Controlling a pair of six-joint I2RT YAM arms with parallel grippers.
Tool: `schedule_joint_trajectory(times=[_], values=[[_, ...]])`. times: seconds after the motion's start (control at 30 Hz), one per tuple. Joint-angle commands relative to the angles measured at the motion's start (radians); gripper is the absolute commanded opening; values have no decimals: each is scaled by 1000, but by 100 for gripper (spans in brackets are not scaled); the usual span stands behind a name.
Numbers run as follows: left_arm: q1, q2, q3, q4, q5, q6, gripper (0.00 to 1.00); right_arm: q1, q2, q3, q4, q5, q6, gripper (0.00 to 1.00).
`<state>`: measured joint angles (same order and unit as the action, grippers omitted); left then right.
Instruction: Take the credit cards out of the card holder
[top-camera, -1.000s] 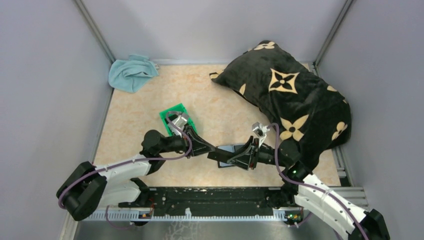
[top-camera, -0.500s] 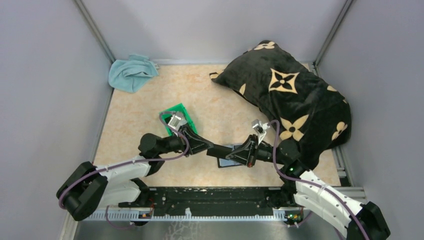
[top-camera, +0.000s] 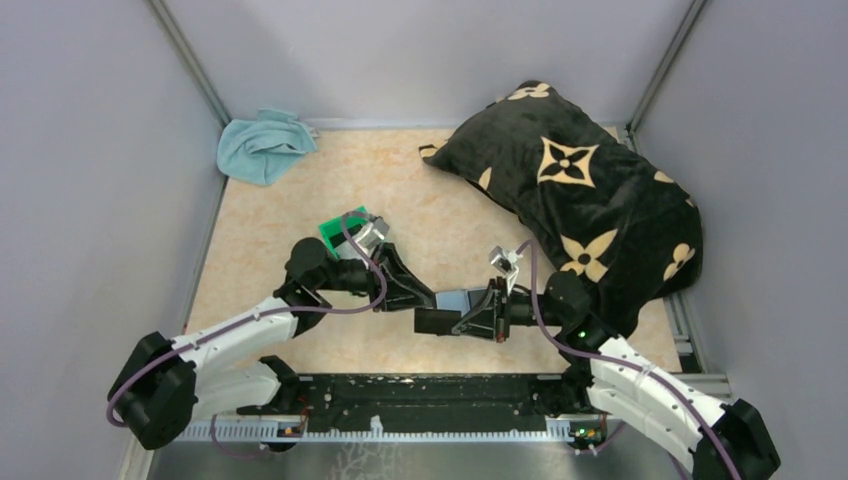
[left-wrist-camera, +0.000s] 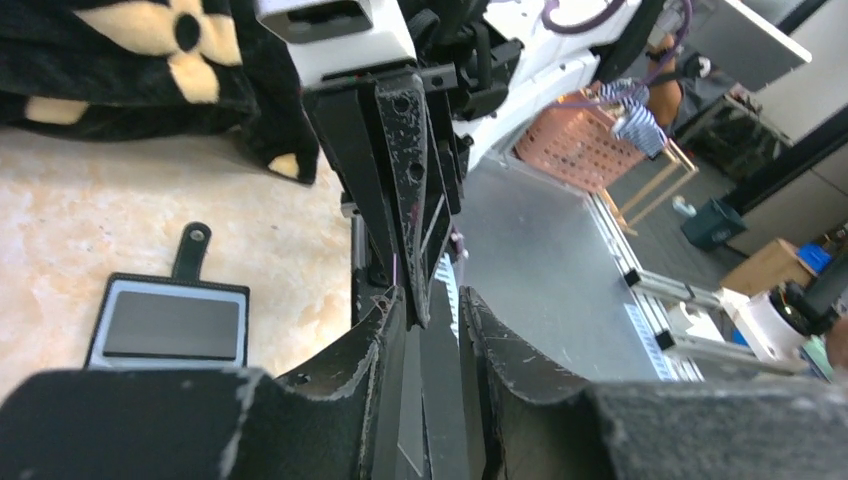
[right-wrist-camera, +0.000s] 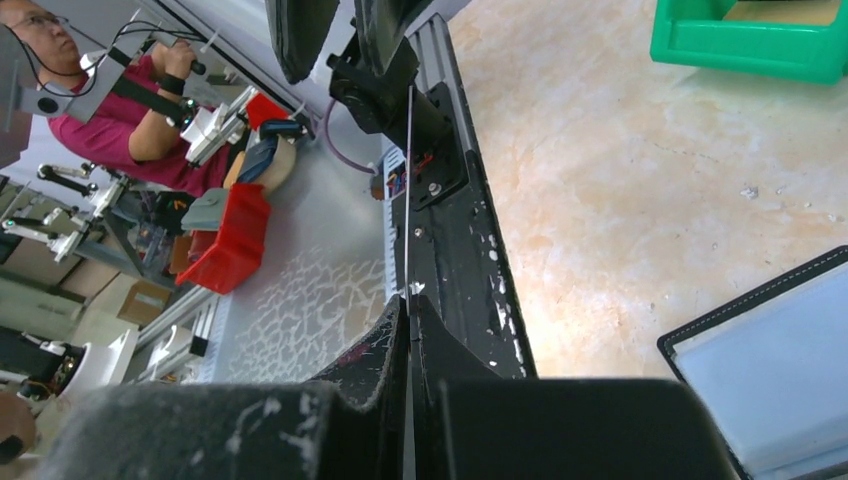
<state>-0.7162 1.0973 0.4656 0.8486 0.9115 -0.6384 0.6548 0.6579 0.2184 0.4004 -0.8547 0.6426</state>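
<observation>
Currently: right end effector (right-wrist-camera: 409, 305) is clenching card (right-wrist-camera: 409, 200); left end effector (left-wrist-camera: 432, 300) is moving parted just above it; thin pinch risking drop.

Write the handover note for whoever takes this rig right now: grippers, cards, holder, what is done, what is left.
Right gripper: shut on one credit card, held on edge above the table.
Left gripper: open, fingers just above that card's far end.
Card holder: flat on the table by the grippers, held by neither.
Done: this one card is out of the holder.
Left: set it down, probably in the green bin. Whether more cards remain in the holder cannot be seen.
</observation>
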Motion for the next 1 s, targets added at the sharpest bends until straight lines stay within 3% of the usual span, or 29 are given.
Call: schedule_joint_trajectory(times=[0.0, 0.23, 0.37, 0.97], values=[[2, -11, 79, -280, 149, 170, 32, 13, -2, 65, -29, -34, -51, 0], [-42, -8, 126, -497, 127, 285, 36, 13, 15, 74, -20, -68, -41, 0], [-66, 15, 140, -513, 145, 293, 41, 14, 15, 72, -18, -74, -36, 0], [-75, 57, 164, -537, 94, 299, 40, 50, 28, 66, -5, -76, -35, 0]])
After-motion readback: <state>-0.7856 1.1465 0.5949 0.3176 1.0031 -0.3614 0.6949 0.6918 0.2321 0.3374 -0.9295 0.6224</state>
